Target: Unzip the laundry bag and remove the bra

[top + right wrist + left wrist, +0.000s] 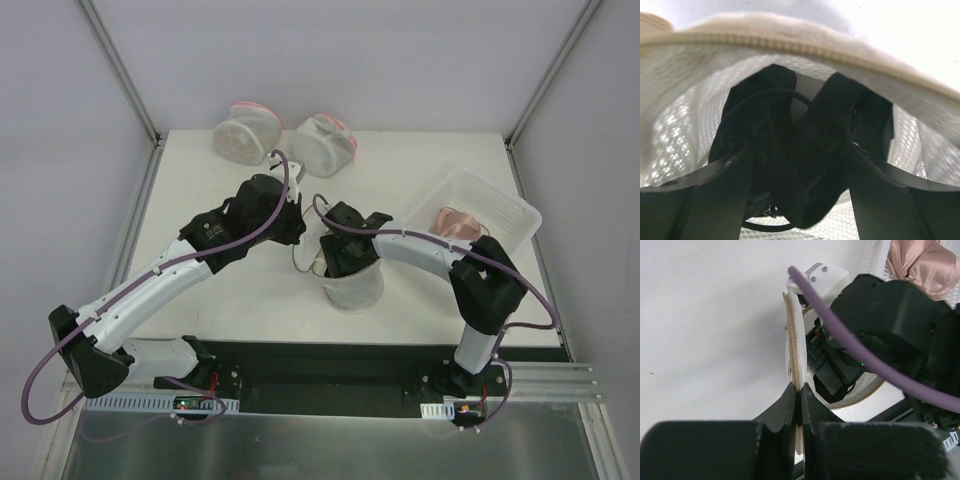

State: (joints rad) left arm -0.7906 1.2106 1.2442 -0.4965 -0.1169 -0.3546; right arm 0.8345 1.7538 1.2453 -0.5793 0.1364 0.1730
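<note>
Right now your table (240, 290) carries the white ribbed tray (500, 200) at its right side, with a pink garment (455, 220) lying in it. The laundry bag (355, 290) sits near the middle of the table, on the near side and well apart from the two pink-trimmed mesh pouches (245, 130) at the far edge. You can see that its zip is open and its tan-rimmed flap (796, 350) stands upright. Your left gripper (799, 405) is clenched on the upper edge of that flap. Your right gripper (799, 150) reaches down inside the bag, its fingers pressing from both sides on the bra (790, 100), a bunched black garment surrounded by the mesh walls.
</note>
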